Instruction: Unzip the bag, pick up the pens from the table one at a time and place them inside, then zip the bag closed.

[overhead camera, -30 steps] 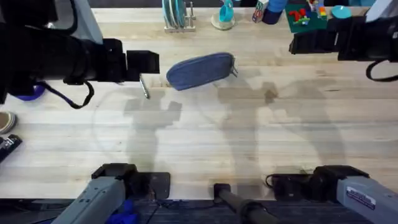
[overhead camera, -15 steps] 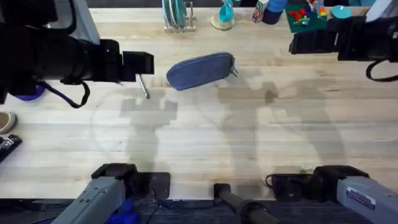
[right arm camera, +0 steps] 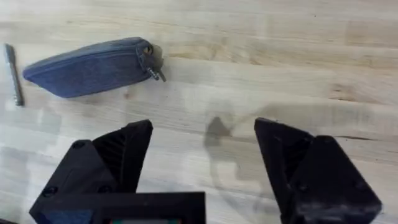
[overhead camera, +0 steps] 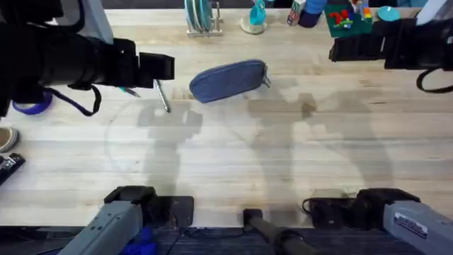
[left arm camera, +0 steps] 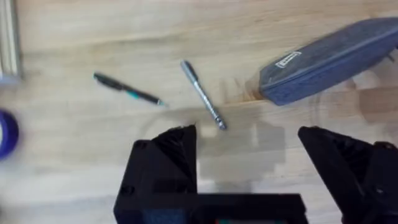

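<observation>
Two pens [left arm camera: 203, 102] [left arm camera: 127, 91] were seen loose on the bench [overhead camera: 283, 163] beside the zipped bag [overhead camera: 228, 79]; both pincers [left arm camera: 249, 155] [right arm camera: 202, 155] were held spread and empty above, presumably ready for unzipping.

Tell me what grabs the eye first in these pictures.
The blue-grey bag lies alone and zipped shut at the far middle of the table, its pull tab at the right end. Just left of it a silvery pen lies on the wood, with a darker pen farther left. Both grippers hang open and empty: the left gripper above the pens, the right gripper above bare wood.
</observation>
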You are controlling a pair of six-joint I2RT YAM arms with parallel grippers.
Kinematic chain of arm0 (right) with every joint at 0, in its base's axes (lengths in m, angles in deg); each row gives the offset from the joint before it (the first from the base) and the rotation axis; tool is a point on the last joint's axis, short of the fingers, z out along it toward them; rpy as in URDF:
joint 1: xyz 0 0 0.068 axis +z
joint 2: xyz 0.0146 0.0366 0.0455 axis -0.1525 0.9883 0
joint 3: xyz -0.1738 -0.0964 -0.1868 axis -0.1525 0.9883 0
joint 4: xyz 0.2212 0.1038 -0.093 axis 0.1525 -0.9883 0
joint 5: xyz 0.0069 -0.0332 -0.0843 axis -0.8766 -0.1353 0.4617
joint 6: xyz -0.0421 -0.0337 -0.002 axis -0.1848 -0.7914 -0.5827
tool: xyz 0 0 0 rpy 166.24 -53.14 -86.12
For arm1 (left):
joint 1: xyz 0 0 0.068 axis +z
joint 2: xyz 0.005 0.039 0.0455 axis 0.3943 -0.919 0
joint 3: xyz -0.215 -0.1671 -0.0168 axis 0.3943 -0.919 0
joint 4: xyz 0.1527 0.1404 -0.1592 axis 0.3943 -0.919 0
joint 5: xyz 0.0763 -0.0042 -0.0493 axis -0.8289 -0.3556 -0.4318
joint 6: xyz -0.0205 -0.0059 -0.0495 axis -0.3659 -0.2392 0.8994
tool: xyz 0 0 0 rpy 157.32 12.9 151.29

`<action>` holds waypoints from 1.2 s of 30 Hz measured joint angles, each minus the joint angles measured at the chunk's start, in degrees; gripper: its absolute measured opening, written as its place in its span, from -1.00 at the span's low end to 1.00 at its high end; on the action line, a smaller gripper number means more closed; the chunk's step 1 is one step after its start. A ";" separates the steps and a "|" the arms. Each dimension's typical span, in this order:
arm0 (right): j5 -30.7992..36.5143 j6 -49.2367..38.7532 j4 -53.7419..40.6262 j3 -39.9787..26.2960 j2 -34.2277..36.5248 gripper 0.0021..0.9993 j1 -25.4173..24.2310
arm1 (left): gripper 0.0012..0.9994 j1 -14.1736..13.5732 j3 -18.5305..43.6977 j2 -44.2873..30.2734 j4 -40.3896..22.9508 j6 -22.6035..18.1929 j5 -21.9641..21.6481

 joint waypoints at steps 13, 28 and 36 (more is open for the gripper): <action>0.00 0.00 -0.02 0.00 -0.01 0.99 0.00 | 0.98 10.45 0.02 -3.38 2.19 -24.64 26.33; 0.00 0.00 -0.04 0.00 0.01 0.99 0.00 | 0.98 17.07 0.02 -18.72 0.67 -50.58 47.38; 0.00 0.17 -0.07 0.00 0.01 0.99 0.00 | 0.98 17.07 0.02 -26.27 0.69 -61.30 51.32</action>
